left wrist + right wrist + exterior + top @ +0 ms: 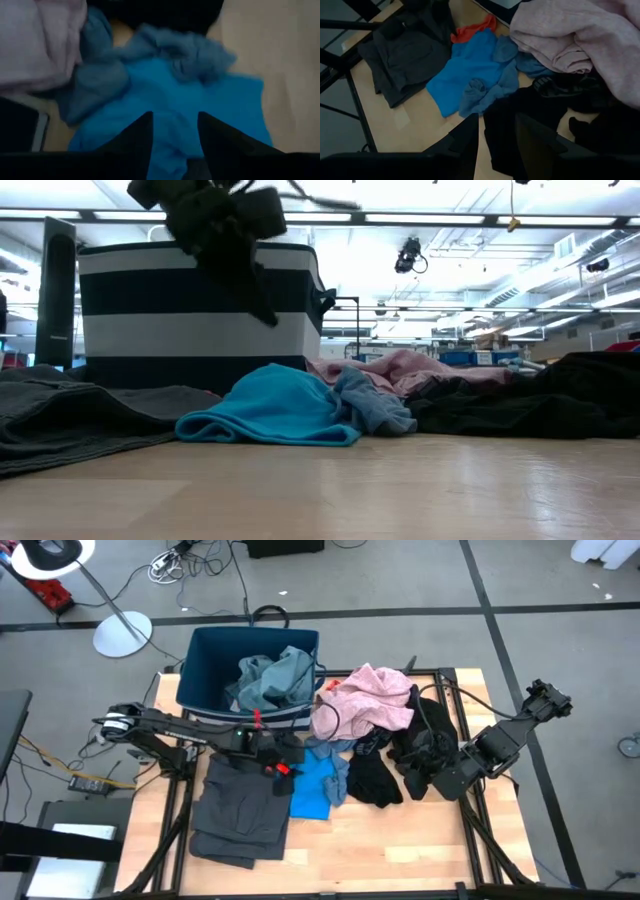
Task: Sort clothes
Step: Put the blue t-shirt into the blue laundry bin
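A bright blue garment point(312, 792) lies mid-table, with a grey-blue piece point(335, 768) on its far edge and a red-orange scrap point(284, 771) at its left. My left gripper point(297, 762) hangs open and empty just above the blue garment point(170, 100); it also shows in the low view point(220, 220). A pink garment point(368, 700) lies behind, and black clothes point(400, 765) lie at the right. My right gripper point(413, 783) is open and empty over the black clothes point(520, 110). A dark grey garment point(240, 808) lies spread flat at the left.
A dark blue fabric bin point(205, 665) with a striped wall point(190, 310) stands at the far left of the table, with a grey-blue garment point(272, 678) in it. Bare wood point(400, 845) lies along the near edge. A lamp base point(122, 634) stands on the floor beyond.
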